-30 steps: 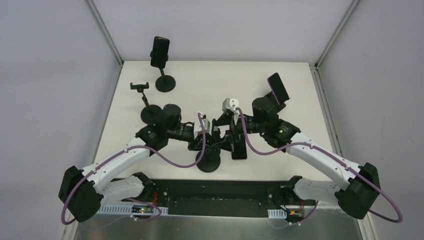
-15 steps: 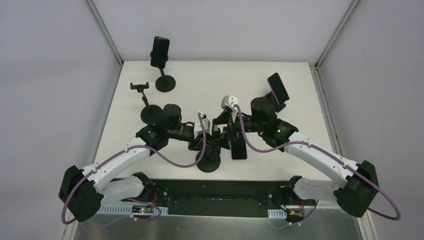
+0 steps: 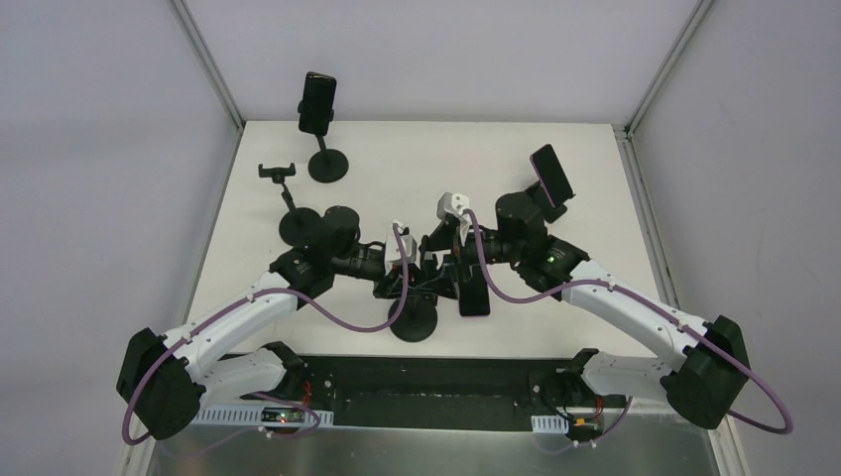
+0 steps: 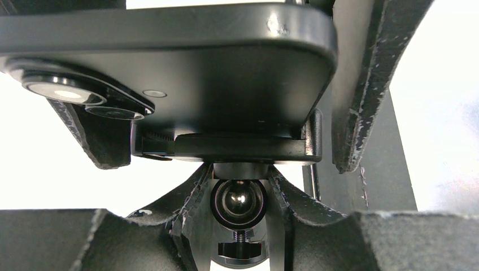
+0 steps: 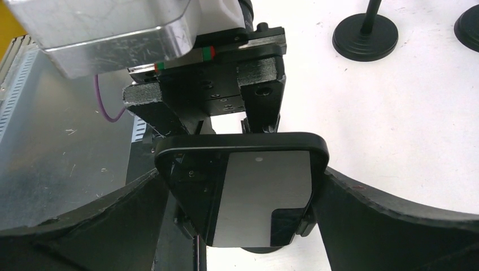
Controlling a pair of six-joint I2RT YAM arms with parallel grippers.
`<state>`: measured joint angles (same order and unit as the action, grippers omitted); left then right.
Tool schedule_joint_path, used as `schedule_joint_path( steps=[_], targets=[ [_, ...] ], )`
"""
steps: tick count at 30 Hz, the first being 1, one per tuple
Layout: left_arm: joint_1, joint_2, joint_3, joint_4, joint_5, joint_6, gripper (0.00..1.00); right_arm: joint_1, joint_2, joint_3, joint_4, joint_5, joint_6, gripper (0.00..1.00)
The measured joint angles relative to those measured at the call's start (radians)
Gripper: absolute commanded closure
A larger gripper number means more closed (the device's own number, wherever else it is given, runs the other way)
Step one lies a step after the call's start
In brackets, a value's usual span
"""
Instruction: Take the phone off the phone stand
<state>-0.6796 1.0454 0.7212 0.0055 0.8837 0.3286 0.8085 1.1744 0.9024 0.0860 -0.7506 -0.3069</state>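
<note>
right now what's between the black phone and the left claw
The black phone stand's clamp: in the left wrist view it sits right under the black phone, and its shiny ball joint below is held in the left claw.

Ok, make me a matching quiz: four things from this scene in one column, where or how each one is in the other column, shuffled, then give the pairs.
1. centre phone
2. far phone
3. empty stand
4. left gripper

A. clamp bare
B. shut on a ball joint
C. between the fingers of the right gripper
D. mounted upright, far left

Pairs: 1-C, 2-D, 3-A, 4-B
</note>
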Motion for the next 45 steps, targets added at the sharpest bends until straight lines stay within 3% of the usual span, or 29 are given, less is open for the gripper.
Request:
schedule_joint_path(
  steps=[5,10,11,12,13,14,20,23,45],
  targets=[
    [0.0,0.0,0.0,0.0,0.0,0.0,1.0,0.0,0.001,0.0,0.0,-0.014,0.0,0.13],
    [-0.001,0.002,0.0,0.0,0.006,0.001,1.0,-0.006,0.004,0.0,0.002,-0.018,-0.005,0.42],
    [-0.001,0.002,0.0,0.0,0.007,0.0,1.0,-0.006,0.005,0.0,0.005,-0.018,-0.008,0.5],
    [-0.001,0.002,0.0,0.0,0.009,0.001,1.0,-0.006,0.005,0.0,0.005,-0.019,-0.008,0.67],
    [-0.001,0.002,0.0,0.0,0.01,0.001,1.0,-0.006,0.006,0.0,0.005,-0.021,-0.01,0.78],
    [-0.001,0.002,0.0,0.001,0.01,0.001,1.0,-0.009,0.006,0.0,0.005,-0.026,-0.012,0.84],
    [0.0,0.006,0.0,0.008,0.019,-0.003,1.0,-0.042,0.031,0.006,0.019,-0.079,-0.009,0.86],
    [0.001,0.011,0.0,0.019,0.02,-0.01,1.0,-0.066,0.051,0.014,0.026,-0.123,-0.014,1.0],
    [-0.028,0.056,0.027,0.054,-0.039,-0.038,1.0,-0.167,0.159,0.045,0.112,-0.293,-0.026,1.0]
  ],
)
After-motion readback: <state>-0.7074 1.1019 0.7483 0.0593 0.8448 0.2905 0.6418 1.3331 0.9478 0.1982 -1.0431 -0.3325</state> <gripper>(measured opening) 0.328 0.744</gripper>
